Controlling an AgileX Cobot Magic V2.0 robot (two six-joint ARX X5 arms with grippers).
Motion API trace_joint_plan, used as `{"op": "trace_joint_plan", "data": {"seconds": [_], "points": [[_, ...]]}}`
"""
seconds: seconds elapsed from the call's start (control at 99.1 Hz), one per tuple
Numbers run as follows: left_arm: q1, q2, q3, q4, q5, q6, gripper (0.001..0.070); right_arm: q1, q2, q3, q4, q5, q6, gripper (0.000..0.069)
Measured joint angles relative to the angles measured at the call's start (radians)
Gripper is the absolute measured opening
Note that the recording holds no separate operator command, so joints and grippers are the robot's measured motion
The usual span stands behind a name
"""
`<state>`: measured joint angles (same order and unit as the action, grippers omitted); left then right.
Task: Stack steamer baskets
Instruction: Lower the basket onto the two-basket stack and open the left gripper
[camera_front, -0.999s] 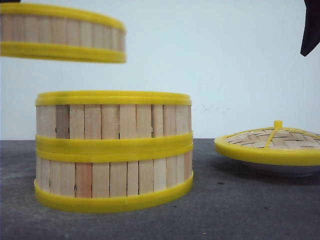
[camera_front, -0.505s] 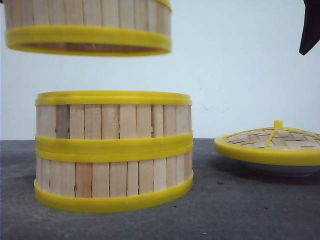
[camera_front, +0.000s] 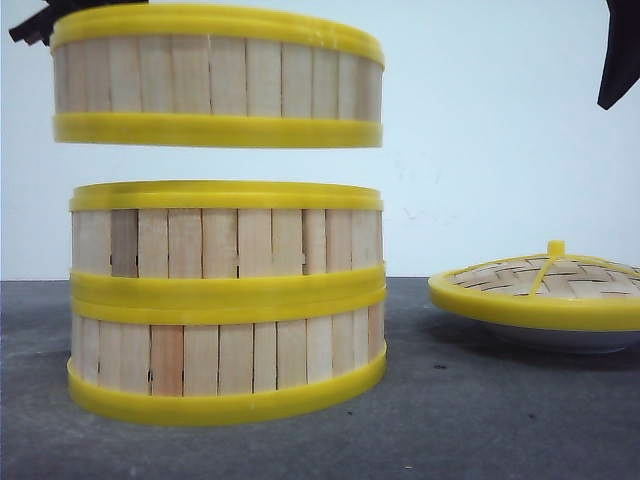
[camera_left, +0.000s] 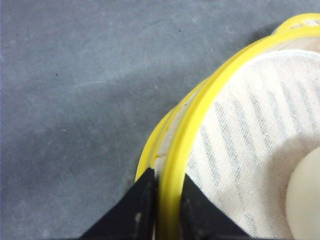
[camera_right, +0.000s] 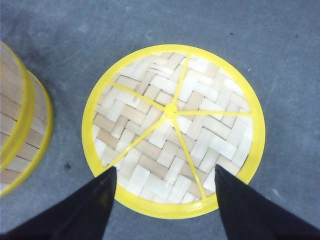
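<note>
The two stacked steamer baskets (camera_front: 228, 300) stand nearest on the table (camera_front: 480, 420); the third basket (camera_front: 217, 77) hangs just above them, apart. Left end effector (camera_left: 167, 200) pinches its yellow rim, the sensible hold: it looks light, stiff, slightly slick. Farther right, the right end effector (camera_right: 165, 200) gapes empty over the lid (camera_right: 173, 130).

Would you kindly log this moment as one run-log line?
left end effector: shut on slatted yellow-rimmed wooden steamer basket | basket: above two-basket stack, not touching | right end effector: open above woven lid
</note>
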<state>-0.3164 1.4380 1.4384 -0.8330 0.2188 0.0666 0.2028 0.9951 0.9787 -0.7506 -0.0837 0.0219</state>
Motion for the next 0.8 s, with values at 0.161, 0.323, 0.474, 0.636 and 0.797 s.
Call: {"op": "trace_joint_plan", "data": {"seconds": [0.161, 0.323, 0.474, 0.636, 0.797], "points": [[-0.002, 0.031, 0.0, 0.0, 0.0, -0.001, 0.003, 0.0, 0.0, 0.0, 0.0, 0.0, 0.0, 0.0383], [-0.003, 0.081, 0.0, 0.002, 0.0, 0.0, 0.003, 0.0, 0.0, 0.0, 0.0, 0.0, 0.0, 0.0383], [-0.003, 0.119, 0.0, 0.015, 0.002, -0.001, 0.0029, 0.0, 0.0, 0.0, 0.0, 0.0, 0.0, 0.0383], [-0.003, 0.132, 0.0, 0.042, 0.0, 0.0, 0.0029, 0.0, 0.0, 0.0, 0.0, 0.0, 0.0, 0.0383], [-0.003, 0.132, 0.0, 0.042, -0.013, 0.001, 0.0028, 0.0, 0.0, 0.0, 0.0, 0.0, 0.0, 0.0383]]}}
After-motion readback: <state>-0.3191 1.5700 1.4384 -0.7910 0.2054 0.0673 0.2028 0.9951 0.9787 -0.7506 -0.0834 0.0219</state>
